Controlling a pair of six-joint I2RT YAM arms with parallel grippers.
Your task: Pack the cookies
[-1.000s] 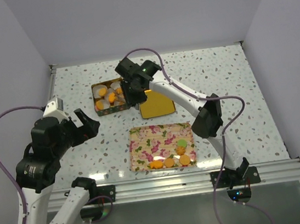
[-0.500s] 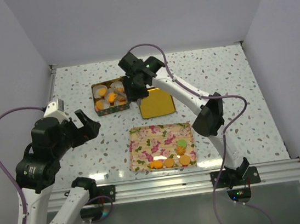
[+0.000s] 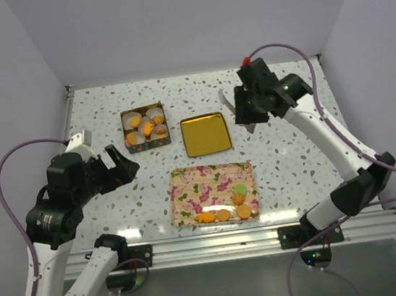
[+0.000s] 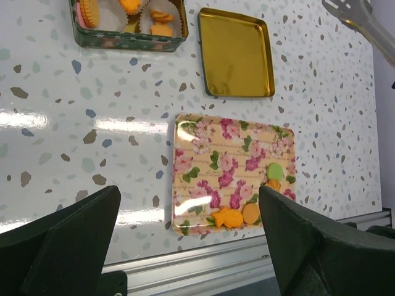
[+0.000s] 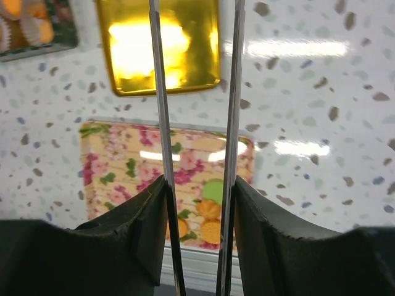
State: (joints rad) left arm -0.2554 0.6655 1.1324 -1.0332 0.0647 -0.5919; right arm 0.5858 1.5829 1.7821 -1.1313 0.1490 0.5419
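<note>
Flowered tray: a flat square metal tray with pink flowers [image 3: 203, 187] lies on the speckled white tabletop [image 3: 307, 148].
Cookies: small orange cookies [image 3: 225, 214] and one pale green round cookie [image 3: 240, 188] sit in the flowered tray's near right corner.
Tin: a green flowered tin [image 3: 145, 128] stands behind the flowered tray's left side. It holds white paper cups [image 3: 154, 115] and more cookies [image 3: 148, 130].
Gold tray: a shiny gold square tray [image 3: 205, 133] lies just behind the flowered tray.
Left fingers: the left gripper [image 3: 118, 166] hangs to the left of the flowered tray, its fingers [image 4: 74, 237] spread wide.
Right fingers: the right gripper [image 3: 245, 109] hangs behind the flowered tray's right side. It is pinching thin metal tongs [image 5: 159, 92], whose tips are apart.
</note>
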